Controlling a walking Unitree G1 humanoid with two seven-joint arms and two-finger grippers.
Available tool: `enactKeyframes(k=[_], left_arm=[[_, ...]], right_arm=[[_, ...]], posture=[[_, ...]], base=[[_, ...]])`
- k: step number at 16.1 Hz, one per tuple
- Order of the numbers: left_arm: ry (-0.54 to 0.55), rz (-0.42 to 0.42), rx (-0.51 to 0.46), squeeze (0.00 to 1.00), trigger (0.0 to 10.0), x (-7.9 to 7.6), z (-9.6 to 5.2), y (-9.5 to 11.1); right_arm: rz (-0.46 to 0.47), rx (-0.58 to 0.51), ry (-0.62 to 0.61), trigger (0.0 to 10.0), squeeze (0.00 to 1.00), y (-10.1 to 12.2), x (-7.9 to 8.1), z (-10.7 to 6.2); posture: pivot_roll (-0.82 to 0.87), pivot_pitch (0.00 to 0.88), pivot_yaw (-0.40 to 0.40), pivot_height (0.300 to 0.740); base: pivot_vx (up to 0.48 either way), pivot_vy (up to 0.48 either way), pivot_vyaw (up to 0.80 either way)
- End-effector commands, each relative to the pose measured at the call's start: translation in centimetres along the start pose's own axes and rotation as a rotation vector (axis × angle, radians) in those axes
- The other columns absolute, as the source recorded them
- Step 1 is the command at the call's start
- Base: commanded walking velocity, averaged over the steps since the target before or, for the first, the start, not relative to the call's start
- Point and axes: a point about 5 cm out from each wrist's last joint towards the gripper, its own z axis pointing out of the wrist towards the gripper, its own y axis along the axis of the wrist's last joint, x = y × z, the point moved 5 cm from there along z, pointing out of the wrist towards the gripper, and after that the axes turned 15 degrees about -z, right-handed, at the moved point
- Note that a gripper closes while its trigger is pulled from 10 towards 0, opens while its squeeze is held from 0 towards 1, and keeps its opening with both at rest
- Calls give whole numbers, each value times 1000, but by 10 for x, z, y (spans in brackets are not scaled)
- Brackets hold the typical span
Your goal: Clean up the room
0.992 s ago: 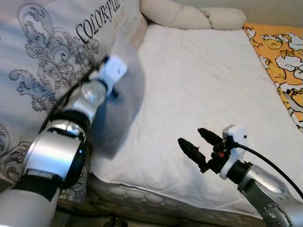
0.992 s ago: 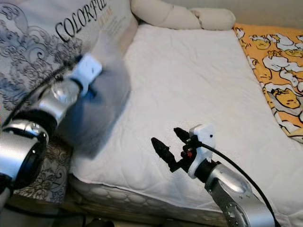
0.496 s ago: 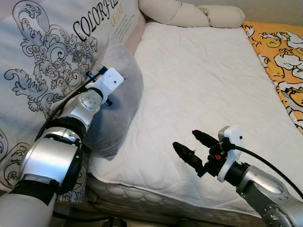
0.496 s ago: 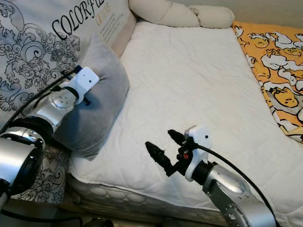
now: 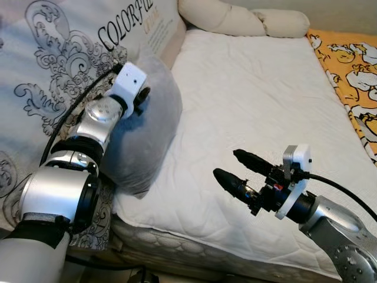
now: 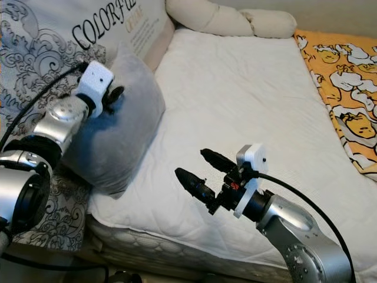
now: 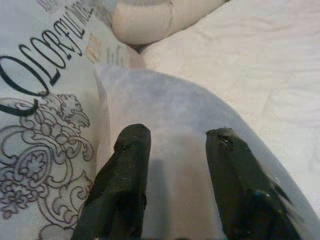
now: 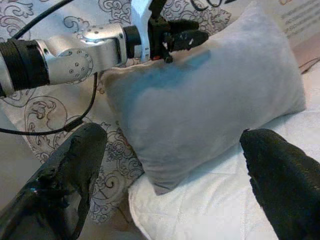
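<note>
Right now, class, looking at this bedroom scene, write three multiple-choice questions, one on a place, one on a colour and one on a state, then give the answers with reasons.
1. Where does the grey pillow lie?
A. at the left edge of the white mattress, against the patterned quilt
B. on the orange blanket
C. on the floor

2. What colour is the blanket along the mattress's right side?
A. blue
B. orange with white cartoon figures
C. plain green

3. How does the right gripper stand?
A. shut on the pillow
B. open, holding nothing, above the mattress
C. shut on a cable

Answers:
1 A, the pillow leans on the quilt printed COLORFUL, with the left gripper at its upper face.
2 B, the orange print is plain in both eye views.
3 B, its two black fingers are spread apart with nothing between them.
</note>
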Motion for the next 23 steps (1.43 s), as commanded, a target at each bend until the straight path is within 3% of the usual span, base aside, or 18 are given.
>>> enactKeyframes(k=[1,6,8,9,10,11,13,14,17,20,23], left_arm=[[-87,-74,-92,1000,10000,-8,1,23],[-149,-219,-196,1000,10000,-25,-6,33],[-141,-302,-159,1000,10000,-42,-25,14],[-72,-308,-145,325,10000,-57,-54,-7],[40,-289,-147,0,10000,-56,-72,-20],[40,-289,-147,0,10000,-56,-72,-20],[105,-379,-126,0,10000,-53,-92,-35],[117,-424,-91,0,10000,-56,-109,-43],[139,-407,-9,0,10000,-63,-131,-55],[166,-425,31,0,10000,-64,-139,-61],[217,-416,61,0,10000,-57,-139,-61]], right_arm=[[-3,-6,1,10000,1000,1,-5,-1],[27,45,-124,10000,1000,-17,-21,0],[52,69,-208,10000,1000,-24,-28,2],[81,111,-330,10000,0,-35,-38,2],[71,142,-425,10000,0,-40,-47,0],[71,142,-425,10000,0,-40,-47,0],[58,137,-505,10000,0,-40,-54,-1],[74,137,-540,10000,0,-42,-54,-1],[156,152,-584,10000,0,-52,-48,-1],[105,206,-635,10000,0,-57,-62,2],[46,273,-635,10000,0,-63,-64,6]], posture=[[-200,0,1,740],[-139,0,-5,740],[-114,0,-9,740],[-102,0,-20,740],[-89,0,-22,740],[-89,0,-22,740],[-90,0,-14,740],[-80,0,-20,740],[-81,0,-23,740],[-76,0,-35,740],[-73,0,-48,740]], base=[[0,0,0],[0,0,0],[0,0,0],[0,0,0],[0,0,0],[0,0,0],[0,0,0],[0,0,-731],[0,0,-752],[0,-95,-481],[0,-284,0]])
